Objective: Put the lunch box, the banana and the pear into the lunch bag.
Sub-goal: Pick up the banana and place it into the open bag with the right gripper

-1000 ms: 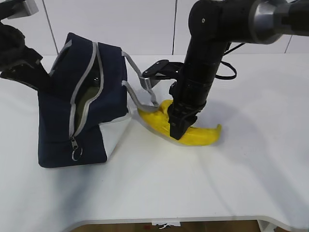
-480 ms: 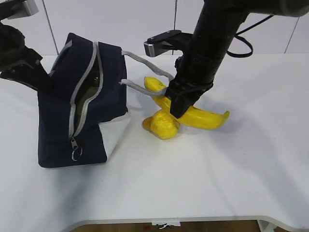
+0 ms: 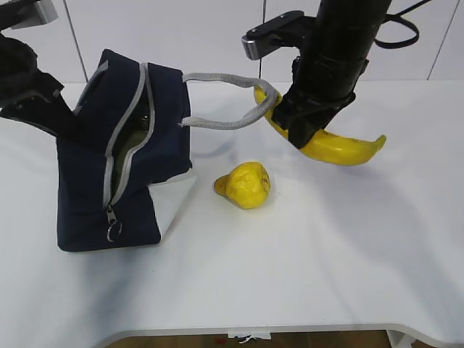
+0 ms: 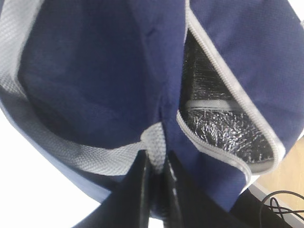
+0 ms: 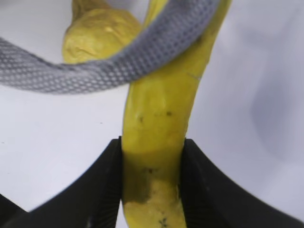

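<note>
Right pincer (image 5: 152,180) clamped on the banana (image 3: 341,147), which hangs clear of the bench (image 3: 290,275) toward its rear right, one grey handle (image 3: 225,119) of the bag draped across the fruit's upper end; in the right wrist view the fingers (image 5: 107,183) press both sides of the banana; left pincer (image 4: 154,190) closed tight on a fold of the bag's (image 3: 109,167) navy fabric and grey trim at its rear left side; bag stands on the left part of the bench, zipper open, silver lining (image 4: 223,128) visible inside; pear (image 3: 245,185) rests on the bench near the centre, just right of the bag, apart from it; lunch box not made out.
</note>
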`<state>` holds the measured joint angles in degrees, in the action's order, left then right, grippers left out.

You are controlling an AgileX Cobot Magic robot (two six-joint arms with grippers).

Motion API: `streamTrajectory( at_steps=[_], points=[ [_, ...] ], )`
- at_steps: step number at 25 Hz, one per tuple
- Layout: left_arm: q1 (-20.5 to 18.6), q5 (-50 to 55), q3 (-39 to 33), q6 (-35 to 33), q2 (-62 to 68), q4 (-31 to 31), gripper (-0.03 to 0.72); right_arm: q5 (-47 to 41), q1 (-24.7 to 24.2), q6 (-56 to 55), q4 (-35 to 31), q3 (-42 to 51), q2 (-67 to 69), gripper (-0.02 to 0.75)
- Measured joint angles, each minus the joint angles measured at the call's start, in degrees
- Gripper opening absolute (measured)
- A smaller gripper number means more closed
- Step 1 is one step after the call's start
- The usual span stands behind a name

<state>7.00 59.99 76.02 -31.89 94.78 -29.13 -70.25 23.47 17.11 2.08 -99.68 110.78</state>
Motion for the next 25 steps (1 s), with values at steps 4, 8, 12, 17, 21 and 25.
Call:
streamTrajectory(
  at_steps=[4,8,12,17,21,25],
  points=[
    [0.0,0.1,0.0,0.0,0.0,-0.1,0.012,-0.1,0.0,-2.3,5.5,0.0,-2.0,0.268],
    [0.0,0.2,0.0,0.0,0.0,-0.3,0.012,-0.4,0.0,-6.1,12.4,0.0,-3.6,0.268],
    [0.0,0.2,0.0,0.0,0.0,-0.5,0.012,-0.7,0.0,-7.9,11.3,0.0,-5.7,0.268],
    [0.0,0.2,0.0,0.0,0.0,-1.7,0.012,-1.1,0.0,-8.1,1.5,-1.4,-6.7,0.267],
    [0.0,0.4,0.0,0.0,0.0,-2.9,0.012,-1.2,0.0,-8.3,-10.4,-2.7,-6.7,0.267],
    [0.0,0.6,0.0,0.0,0.0,-3.1,0.012,2.3,0.0,-8.3,-24.1,-2.8,-6.7,0.267]
  ],
)
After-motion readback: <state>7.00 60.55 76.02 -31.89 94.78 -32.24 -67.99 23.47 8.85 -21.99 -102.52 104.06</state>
